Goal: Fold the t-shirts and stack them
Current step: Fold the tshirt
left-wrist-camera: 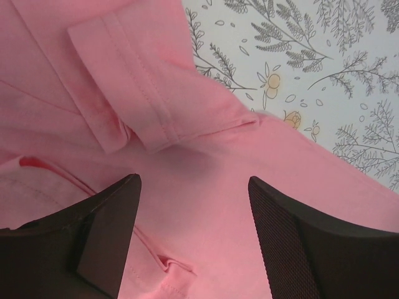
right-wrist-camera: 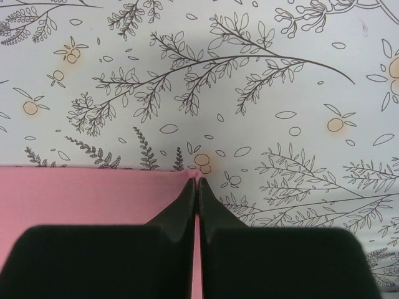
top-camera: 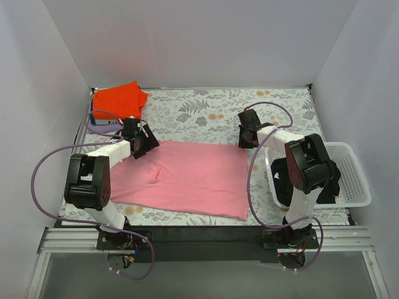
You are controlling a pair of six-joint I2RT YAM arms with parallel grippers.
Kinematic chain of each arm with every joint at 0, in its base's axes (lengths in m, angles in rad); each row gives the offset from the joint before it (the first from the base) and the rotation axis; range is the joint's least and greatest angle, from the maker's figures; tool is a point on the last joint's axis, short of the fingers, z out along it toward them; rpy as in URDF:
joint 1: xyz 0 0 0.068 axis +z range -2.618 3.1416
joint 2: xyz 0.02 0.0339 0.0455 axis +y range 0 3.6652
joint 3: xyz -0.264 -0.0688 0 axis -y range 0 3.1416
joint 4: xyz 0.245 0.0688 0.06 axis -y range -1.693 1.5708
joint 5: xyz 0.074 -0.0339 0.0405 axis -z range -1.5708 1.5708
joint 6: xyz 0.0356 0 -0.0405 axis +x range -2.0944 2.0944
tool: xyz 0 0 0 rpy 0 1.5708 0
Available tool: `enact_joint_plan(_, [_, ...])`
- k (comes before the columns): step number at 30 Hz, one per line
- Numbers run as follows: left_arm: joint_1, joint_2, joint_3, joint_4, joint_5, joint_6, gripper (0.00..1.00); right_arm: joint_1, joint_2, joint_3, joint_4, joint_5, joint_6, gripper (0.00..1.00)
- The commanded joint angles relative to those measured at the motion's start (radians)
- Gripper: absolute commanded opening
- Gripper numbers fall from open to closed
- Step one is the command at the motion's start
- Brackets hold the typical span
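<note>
A light pink t-shirt (top-camera: pixel 187 177) lies spread flat in the middle of the floral tablecloth. My left gripper (top-camera: pixel 142 144) is over its far left corner. In the left wrist view that gripper (left-wrist-camera: pixel 193 187) stands open above the pink cloth, with a folded-in sleeve (left-wrist-camera: pixel 156 93) just beyond the fingertips. My right gripper (top-camera: pixel 246 140) is at the shirt's far right corner. In the right wrist view it (right-wrist-camera: pixel 197 182) is shut, with the corner of the pink t-shirt (right-wrist-camera: pixel 81 193) pinched between its tips. A bright orange-red t-shirt (top-camera: pixel 118 98) lies folded at the back left.
A white mesh basket (top-camera: pixel 349 174) stands at the right edge of the table, beside the right arm. The floral tablecloth (top-camera: pixel 206 112) is bare behind the pink shirt. White walls enclose the table on three sides.
</note>
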Motion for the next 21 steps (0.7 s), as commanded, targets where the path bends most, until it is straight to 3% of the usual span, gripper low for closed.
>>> enact_joint_plan(1, [0.002,0.002,0.009,0.055,-0.043,-0.015,0.68,-0.002,-0.003,-0.027,-0.005,-0.021,0.000,0.01])
enact_joint_plan(11, [0.001,0.054,0.052,0.075,-0.089,-0.006,0.61,-0.002,-0.008,-0.026,-0.005,-0.023,-0.006,0.01])
enact_joint_plan(21, [0.001,0.073,0.084,0.083,-0.144,0.012,0.47,-0.004,-0.006,-0.024,-0.006,-0.023,-0.011,0.01])
